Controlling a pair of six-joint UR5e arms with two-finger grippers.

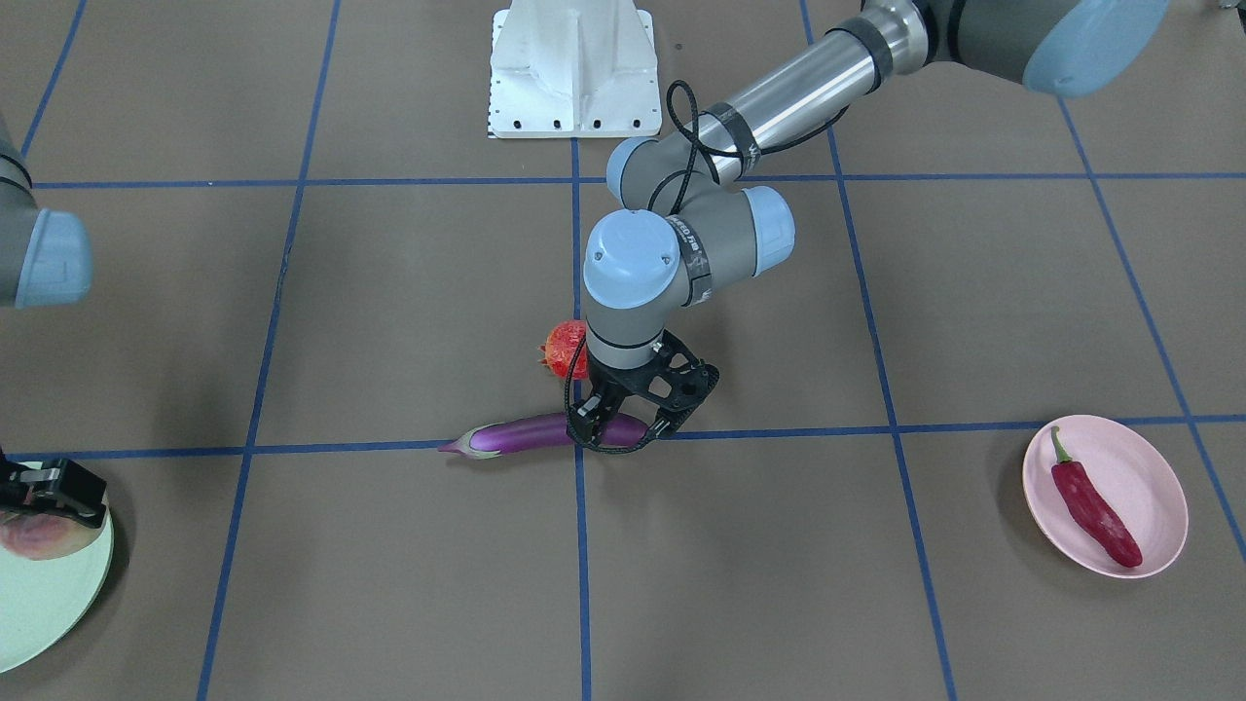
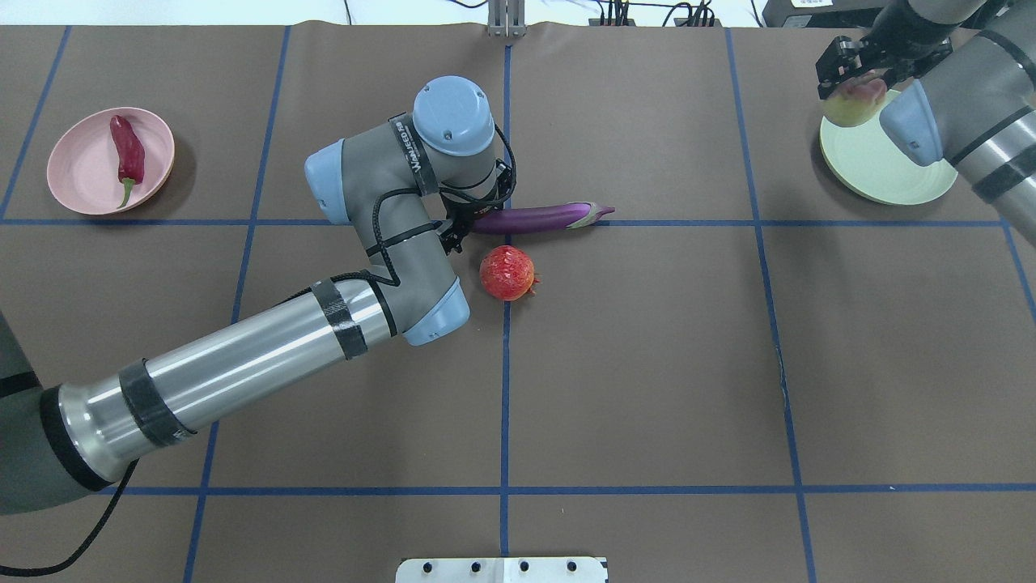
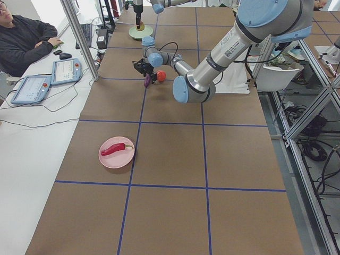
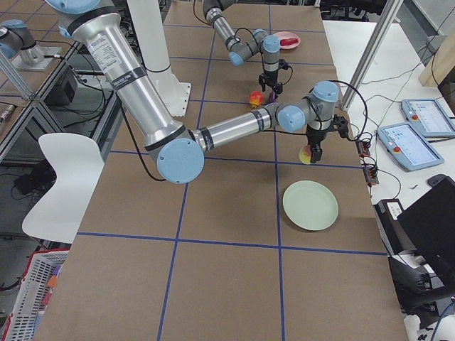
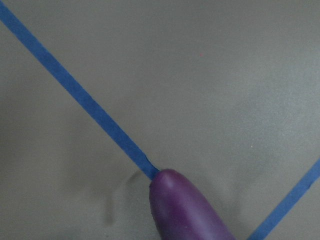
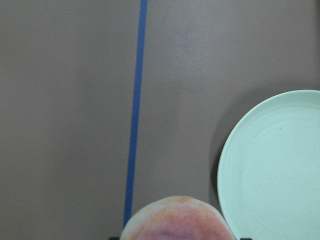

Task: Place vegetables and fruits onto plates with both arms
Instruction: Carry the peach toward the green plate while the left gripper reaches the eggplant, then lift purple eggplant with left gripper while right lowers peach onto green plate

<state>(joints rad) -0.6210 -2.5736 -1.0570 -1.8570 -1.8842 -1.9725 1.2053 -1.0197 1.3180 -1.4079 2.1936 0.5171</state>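
My left gripper (image 1: 623, 426) stands over the middle of the table, its jaws open around the rounded end of the purple eggplant (image 1: 531, 434), which lies along a blue tape line. The left wrist view shows that end (image 5: 185, 210) low in the centre. The red-orange fruit (image 2: 507, 274) sits on the table just beside it. My right gripper (image 2: 850, 69) is shut on the peach (image 2: 851, 104) and holds it above the edge of the green plate (image 2: 890, 174). The right wrist view shows the peach (image 6: 175, 220) beside the plate (image 6: 272, 170). The red chili (image 1: 1095, 506) lies on the pink plate (image 1: 1158, 477).
The white base block (image 1: 574, 68) stands at the robot's edge of the table. Blue tape lines divide the brown surface into squares. An operator (image 3: 24, 37) sits with tablets beside the table's far side.
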